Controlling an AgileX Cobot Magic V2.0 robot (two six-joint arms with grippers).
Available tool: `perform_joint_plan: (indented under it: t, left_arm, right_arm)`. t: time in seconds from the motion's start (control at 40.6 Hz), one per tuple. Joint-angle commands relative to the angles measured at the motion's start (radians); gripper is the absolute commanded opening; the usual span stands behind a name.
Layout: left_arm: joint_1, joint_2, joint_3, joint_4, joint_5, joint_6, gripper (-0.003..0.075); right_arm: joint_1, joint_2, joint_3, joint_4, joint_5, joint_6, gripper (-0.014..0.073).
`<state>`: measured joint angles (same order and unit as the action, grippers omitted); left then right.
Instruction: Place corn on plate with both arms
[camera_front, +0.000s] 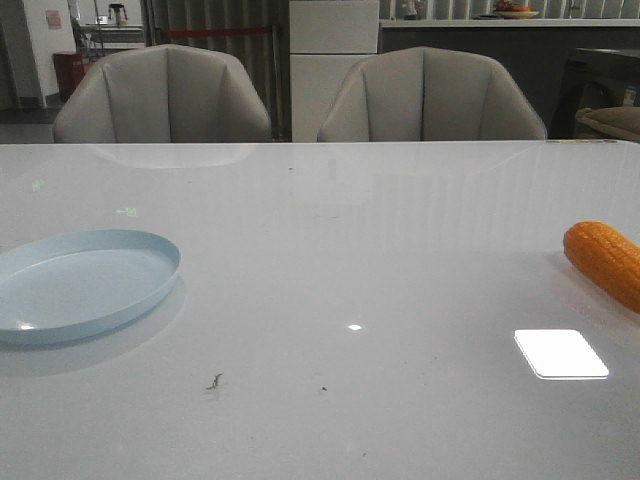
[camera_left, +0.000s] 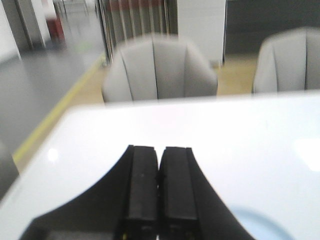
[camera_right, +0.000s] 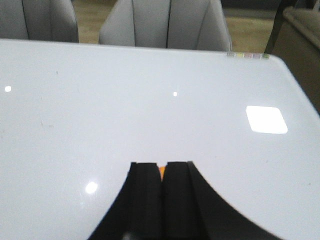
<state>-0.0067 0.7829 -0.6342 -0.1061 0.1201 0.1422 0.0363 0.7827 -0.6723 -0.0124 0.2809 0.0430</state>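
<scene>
Orange corn (camera_front: 606, 262) with bumpy rows, fat and rounded at the near-middle end, cut off by the right edge of the front view. Lying flat on the white table (camera_front: 330, 260), far over on the right. Pale blue round plate (camera_front: 85, 285) with a low rim, far over on the left, well apart from the corn. Left claw (camera_left: 159, 187) clenched, holding nothing. Right claw (camera_right: 161, 192) clenched too, a sliver of orange peeking just past its tips.

Corn (camera_front: 607, 263) and plate (camera_front: 85, 283) both cropped by front-view edges; left wrist view blurred.
</scene>
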Motion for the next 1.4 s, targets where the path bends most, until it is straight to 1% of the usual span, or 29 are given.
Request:
perform_joint_plan:
  t: [0.0,0.049,0.074,0.123,0.148,0.172,0.221,0.246,0.271,0.295,0.32,0.369,0.443,0.615,0.763,0.935,1.107,1.255,1.378]
  left_arm:
    - [0.003,0.1,-0.034,-0.04,-0.045,-0.012,0.009]
    - [0.003,0.142,-0.036,-0.053,-0.041,-0.012,0.0092]
    - [0.003,0.161,-0.038,-0.056,-0.019,-0.012,0.0098]
    - [0.003,0.193,-0.047,-0.059,0.028,-0.012,0.0133]
    - [0.003,0.207,-0.047,-0.059,0.044,-0.012,0.016]
    - [0.003,0.219,-0.047,-0.059,0.052,-0.012,0.0204]
    - [0.003,0.232,-0.047,-0.059,0.061,-0.012,0.0308]
    - [0.003,0.237,-0.047,-0.059,0.061,-0.012,0.0358]
    - [0.003,0.238,-0.047,-0.059,0.061,-0.012,0.0383]
    - [0.003,0.238,-0.047,-0.063,0.061,-0.012,0.0436]
    - [0.003,0.238,-0.047,-0.072,0.055,-0.012,0.0467]
    - [0.003,0.238,-0.048,-0.113,0.048,-0.012,0.0494]
    - [0.003,0.243,-0.059,-0.141,0.062,-0.012,0.0493]
    - [0.003,0.336,-0.176,-0.142,0.213,-0.012,0.0492]
    - [0.005,0.505,-0.323,-0.15,0.355,-0.014,0.0492]
    - [0.03,0.742,-0.482,-0.171,0.478,-0.035,0.0492]
    - [0.034,0.96,-0.638,-0.173,0.653,-0.035,0.0491]
    - [0.034,1.094,-0.725,-0.173,0.729,-0.035,0.0491]
    - [0.034,1.143,-0.769,-0.173,0.76,-0.035,0.0491]
  right_arm:
    - [-0.004,0.058,-0.03,0.001,-0.068,-0.003,0.0028]
    - [-0.004,0.081,-0.03,0.001,-0.068,-0.003,0.0043]
    - [-0.004,0.093,-0.03,0.001,-0.067,-0.003,0.0071]
    - [-0.004,0.109,-0.03,0.001,-0.064,-0.003,0.0167]
    - [-0.004,0.112,-0.03,0.001,-0.062,-0.003,0.0216]
    - [-0.004,0.115,-0.03,0.001,-0.061,-0.003,0.0281]
    - [-0.004,0.116,-0.03,0.001,-0.059,-0.003,0.0371]
    - [-0.004,0.117,-0.03,0.001,-0.059,-0.003,0.0398]
    - [-0.004,0.117,-0.03,0.001,-0.06,-0.003,0.0424]
    - [-0.004,0.117,-0.03,0.001,-0.06,-0.003,0.0441]
    - [-0.004,0.117,-0.03,0.001,-0.06,-0.003,0.0448]
    - [-0.004,0.117,-0.03,0.001,-0.06,-0.003,0.0445]
    - [-0.004,0.117,-0.03,0.001,-0.06,-0.003,0.0445]
    - [-0.004,0.117,-0.03,0.001,-0.06,-0.003,0.0445]
    - [-0.004,0.117,-0.03,0.001,-0.059,-0.003,0.0445]
    - [-0.004,0.117,-0.03,0.001,-0.059,-0.003,0.0445]
    - [-0.004,0.117,-0.03,0.001,-0.059,-0.003,0.0445]
    - [-0.004,0.117,-0.03,0.001,-0.054,-0.003,0.0445]
    - [-0.004,0.117,-0.03,0.001,-0.044,-0.003,0.0445]
